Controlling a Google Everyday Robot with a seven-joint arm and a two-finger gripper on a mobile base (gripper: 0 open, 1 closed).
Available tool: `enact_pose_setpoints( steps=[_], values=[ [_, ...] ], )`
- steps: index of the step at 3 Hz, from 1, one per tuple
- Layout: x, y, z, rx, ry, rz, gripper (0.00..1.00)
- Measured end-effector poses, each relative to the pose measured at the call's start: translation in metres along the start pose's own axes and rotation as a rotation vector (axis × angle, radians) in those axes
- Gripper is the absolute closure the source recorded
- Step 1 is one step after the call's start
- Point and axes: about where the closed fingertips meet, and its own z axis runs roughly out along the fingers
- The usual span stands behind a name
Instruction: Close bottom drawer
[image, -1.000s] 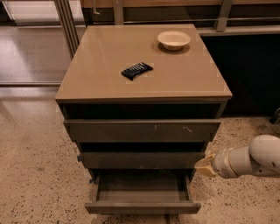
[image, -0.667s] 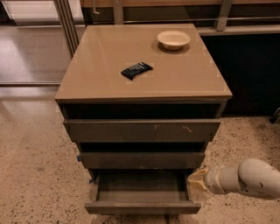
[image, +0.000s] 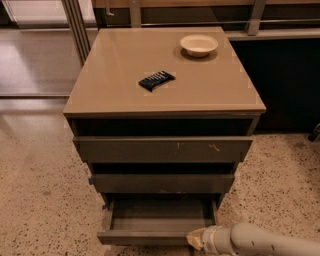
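The bottom drawer (image: 148, 236) is the lowest and narrowest of three dark grey-brown drawers. It is pulled out, and its shallow grey box is empty inside. My gripper (image: 196, 239) is at the bottom edge of the view, at the right end of the drawer's front panel. It is touching or nearly touching that panel. The pale arm (image: 260, 242) reaches in from the lower right.
The middle drawer (image: 162, 183) and the scratched top drawer (image: 162, 149) stand slightly out. A cream bowl (image: 199, 44) and a black flat object (image: 156, 80) lie on the tan cabinet top (image: 110, 85). Speckled floor (image: 40, 200) surrounds the cabinet. A dark wall is at the right.
My arm has dropped from beside the middle drawer's right end and moved left to the front right corner of the bottom drawer. The drawer is still pulled out.
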Motion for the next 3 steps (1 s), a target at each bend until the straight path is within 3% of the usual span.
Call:
enact_pose_setpoints(
  steps=[1,2,3],
  values=[
    [0.027,0.001,0.03,0.015,-0.009,0.061,1.0],
    [0.027,0.002,0.03,0.015,-0.008,0.06,1.0],
    [0.05,-0.014,0.046,0.018,-0.02,0.087,1.0]
  ],
)
